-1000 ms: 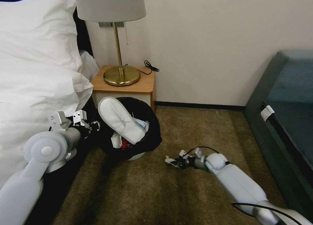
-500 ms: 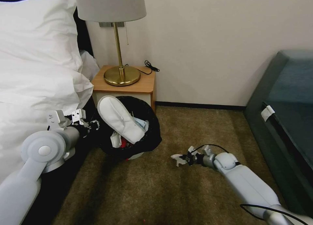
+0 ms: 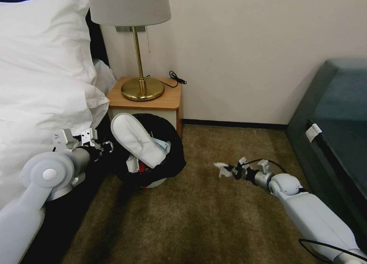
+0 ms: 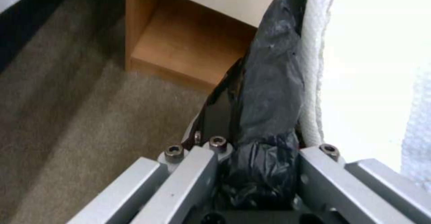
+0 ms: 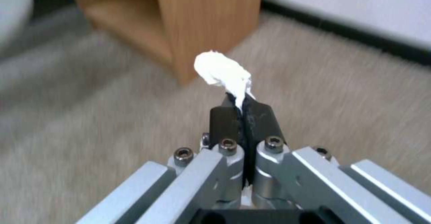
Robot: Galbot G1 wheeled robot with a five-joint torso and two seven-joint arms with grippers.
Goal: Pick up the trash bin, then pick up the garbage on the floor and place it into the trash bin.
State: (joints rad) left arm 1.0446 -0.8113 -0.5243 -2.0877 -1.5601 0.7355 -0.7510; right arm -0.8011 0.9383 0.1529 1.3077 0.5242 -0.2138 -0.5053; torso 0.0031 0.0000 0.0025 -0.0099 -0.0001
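Two claws busy: my left claw [image 3: 108,146] pinches trash bin [image 3: 153,151] rim at 9 o'clock; my right claw [image 3: 229,170] pinches white tissue [image 3: 221,168] at bin's 3 o'clock. Advice: lift above rim before releasing.

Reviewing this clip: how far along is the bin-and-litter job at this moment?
Done: the left claw is clamped on the rim of the trash bin, which already holds a white slipper and other scraps. In hand: the right claw pinches a crumpled white tissue above the carpet, off to the bin's right. Left: dropping the tissue into the bin. I see no other obvious litter on the visible carpet.
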